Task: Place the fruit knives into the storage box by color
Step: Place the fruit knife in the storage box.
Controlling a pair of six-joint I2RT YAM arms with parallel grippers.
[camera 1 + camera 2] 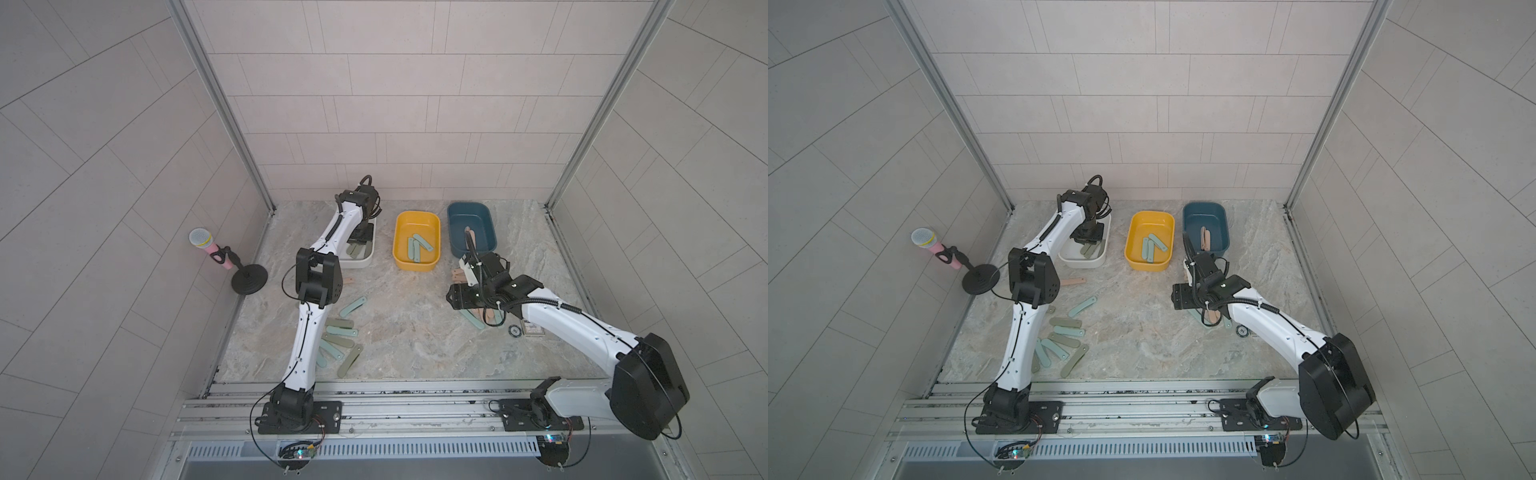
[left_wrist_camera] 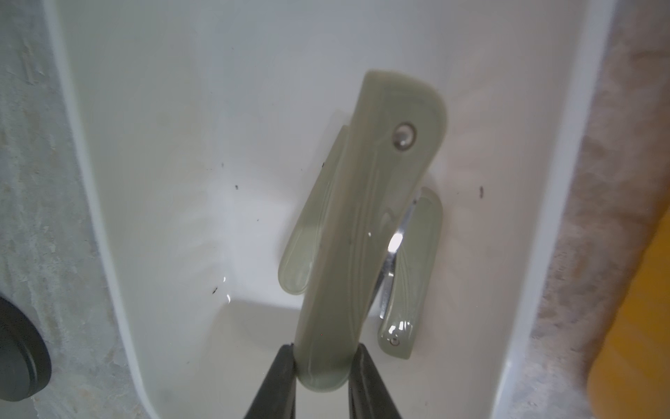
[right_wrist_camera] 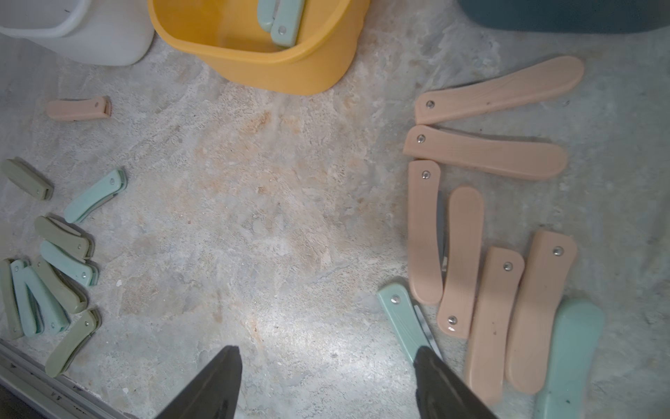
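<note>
on the worktop [image 1: 415, 332], loose fruit knives [image 1: 340, 332] lie in two groups. over the white box [image 2: 145, 181], the left hand [image 2: 322, 366] is clamped on an olive-green knife [image 2: 362, 217]. the right hand [image 3: 326, 362] hangs spread beside peach-pink knives [image 3: 486, 159].

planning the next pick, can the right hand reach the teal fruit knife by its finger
Probably yes: the right hand is open and empty; the teal fruit knife lies flat, uncovered, beside one finger.

You see a white storage box [image 2: 174, 109], a yellow storage box [image 3: 275, 69] and a dark blue storage box [image 1: 461, 220]; olive-green knives [image 2: 362, 225], light teal knives [image 3: 96, 196], peach-pink knives [image 3: 486, 152]; a marbled grey-beige tabletop [image 3: 253, 217].
</note>
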